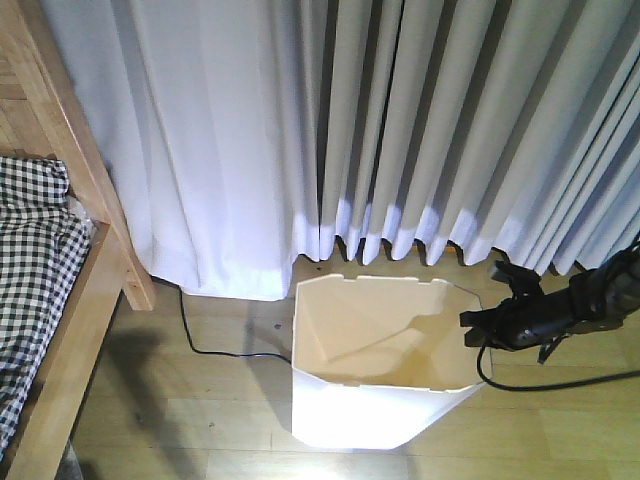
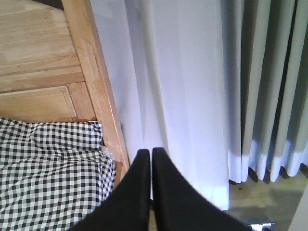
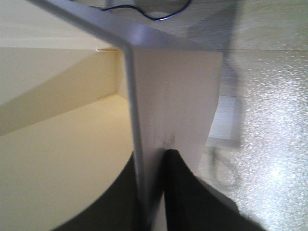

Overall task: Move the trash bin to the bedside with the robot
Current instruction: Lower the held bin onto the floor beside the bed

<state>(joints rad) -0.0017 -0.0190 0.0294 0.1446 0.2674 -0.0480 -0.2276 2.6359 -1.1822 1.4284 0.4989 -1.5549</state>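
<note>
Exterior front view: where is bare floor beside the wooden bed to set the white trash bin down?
Free: the wood floor between the light wooden bed rail and the white plastic trash bin, though a thin black cable crosses it near the pale curtain. Crowded: right of the bin, where the right gripper clamps the rim and its own cable trails.

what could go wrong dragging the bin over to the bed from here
1. The right gripper pinches only one thin wall of the trash bin, near the rim, so the bin might tilt or slip free when pulled.
2. A black cable lies on the floor between the bin and the bed; the base may snag on it.
</note>
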